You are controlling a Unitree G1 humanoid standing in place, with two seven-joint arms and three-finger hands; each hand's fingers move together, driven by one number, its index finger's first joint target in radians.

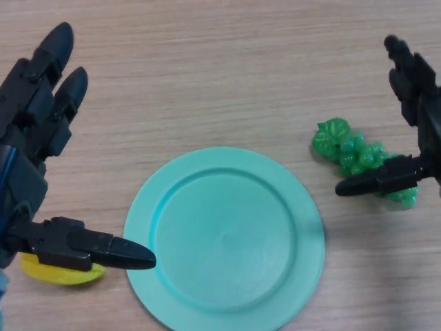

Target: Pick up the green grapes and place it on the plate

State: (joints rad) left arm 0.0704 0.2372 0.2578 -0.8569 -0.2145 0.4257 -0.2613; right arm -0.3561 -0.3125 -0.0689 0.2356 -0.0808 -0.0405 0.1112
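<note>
The green grapes (362,161) lie on the tabletop (207,76) toward its right edge, just beside the teal plate (224,238) but not touching its rim. The right robot hand (413,124) hovers over the bunch with its fingers spread wide, holding nothing; its thumb crosses in front of the lower grapes while the fingers reach past the far side. The step in hand looks like the approach to the grasp. To do it well, the hand should probably settle lower so thumb and fingers bracket the thick middle of the bunch, not the leafy end, then close firmly, since the lumpy cluster could roll out of a shallow pinch. The left robot hand (34,172) waits open near the left edge, above a yellow object (58,272). No brand, label or writing shows anywhere.
</note>
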